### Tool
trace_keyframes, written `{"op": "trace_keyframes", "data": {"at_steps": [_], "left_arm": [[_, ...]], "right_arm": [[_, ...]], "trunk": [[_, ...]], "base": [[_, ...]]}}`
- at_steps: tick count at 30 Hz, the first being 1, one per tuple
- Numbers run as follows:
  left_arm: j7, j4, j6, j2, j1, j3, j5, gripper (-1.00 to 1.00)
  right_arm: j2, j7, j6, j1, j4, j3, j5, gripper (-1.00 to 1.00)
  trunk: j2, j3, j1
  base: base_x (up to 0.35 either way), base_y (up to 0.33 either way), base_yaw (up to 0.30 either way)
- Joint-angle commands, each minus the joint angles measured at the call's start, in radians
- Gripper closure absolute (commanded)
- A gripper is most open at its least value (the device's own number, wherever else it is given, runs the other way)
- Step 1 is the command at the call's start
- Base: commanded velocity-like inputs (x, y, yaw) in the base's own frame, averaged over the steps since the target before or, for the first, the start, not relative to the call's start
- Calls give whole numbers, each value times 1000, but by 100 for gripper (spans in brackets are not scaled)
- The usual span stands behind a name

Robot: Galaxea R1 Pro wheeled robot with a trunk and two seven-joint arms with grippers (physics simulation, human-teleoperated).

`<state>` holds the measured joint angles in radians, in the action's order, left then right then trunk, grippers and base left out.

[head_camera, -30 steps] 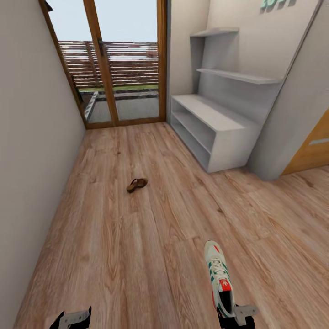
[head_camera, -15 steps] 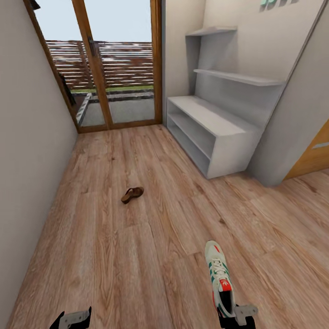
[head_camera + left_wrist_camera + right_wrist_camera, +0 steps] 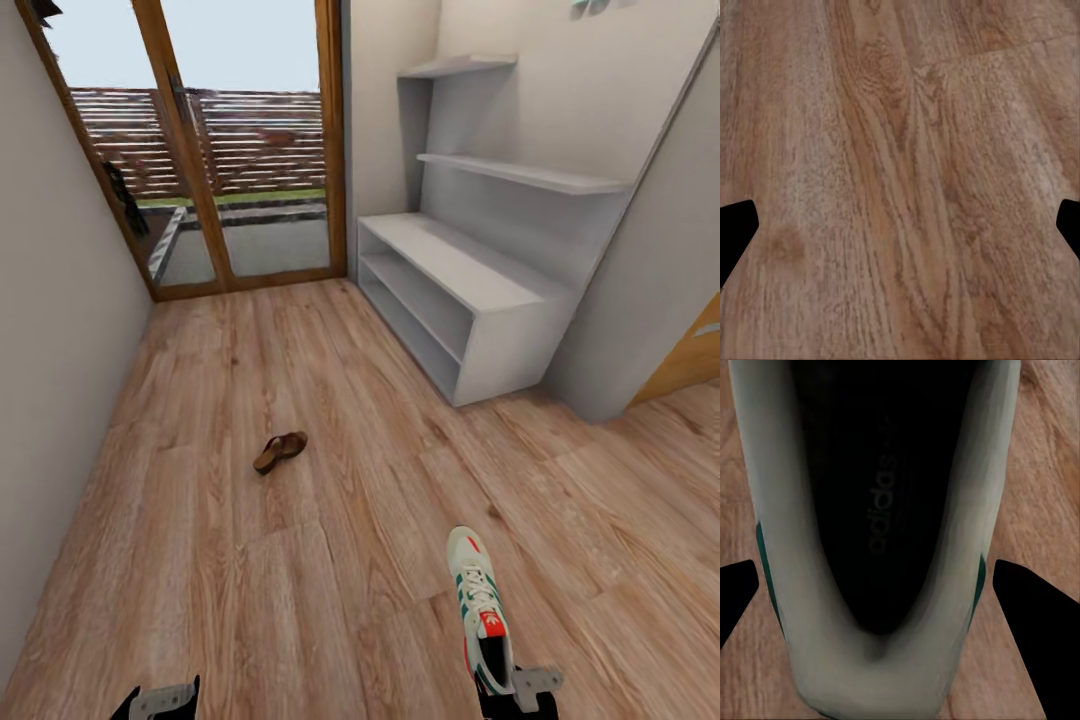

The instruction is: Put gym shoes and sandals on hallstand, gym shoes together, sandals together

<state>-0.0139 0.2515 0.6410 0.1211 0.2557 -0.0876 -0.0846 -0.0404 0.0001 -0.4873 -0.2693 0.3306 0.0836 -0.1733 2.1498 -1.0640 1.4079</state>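
right gripper clamped on sneaker heel, toe pointing ahead, above floor. left gripper spread wide, nothing held. sandal lies mid-corridor. carry sneaker level to shoe rack, set on top shelf, leave room beside.

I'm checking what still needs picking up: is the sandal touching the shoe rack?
Apart. The head view shows the sandal lying on open floor, with bare planks between it and the shoe rack.

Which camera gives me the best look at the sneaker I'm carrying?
Head view: the whole gym shoe shows, toe pointing away, heel at the right gripper. The right wrist view gives just its dark insole and heel collar, close up.
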Motion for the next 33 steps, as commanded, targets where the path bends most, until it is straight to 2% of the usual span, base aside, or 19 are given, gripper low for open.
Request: {"op": "trace_keyframes", "data": {"at_steps": [1, 11, 21, 25, 29, 33], "left_arm": [[-1, -6, 3, 0, 0, 2, -7, -100], [-16, -66, 5, -7, -1, 4, -8, -100], [-11, -71, 5, -5, -1, 2, -9, -100], [-14, -62, 5, -15, -1, 5, -7, -100], [-18, -58, 5, -38, -1, 9, 2, -100], [-19, -57, 5, -34, -1, 9, 0, -100]], "right_arm": [[1, -1, -4, -1, -1, 7, -10, 100], [7, 1, -3, -1, -5, 7, -11, 100], [2, -2, -4, -1, -40, 9, -9, 100], [0, -3, -2, -1, -44, 9, -9, 100], [-1, -3, -2, -1, -46, 10, -9, 100], [0, -2, -1, -1, -47, 9, -8, 100]], "trunk": [[0, -1, 0], [0, 0, 0], [0, 0, 0], [0, 0, 0], [0, 0, 0], [0, 0, 0]], "base": [[336, 123, -98], [322, 143, -20], [308, 160, 0], [326, 84, 0], [335, 19, 0], [337, 3, 0]]}}
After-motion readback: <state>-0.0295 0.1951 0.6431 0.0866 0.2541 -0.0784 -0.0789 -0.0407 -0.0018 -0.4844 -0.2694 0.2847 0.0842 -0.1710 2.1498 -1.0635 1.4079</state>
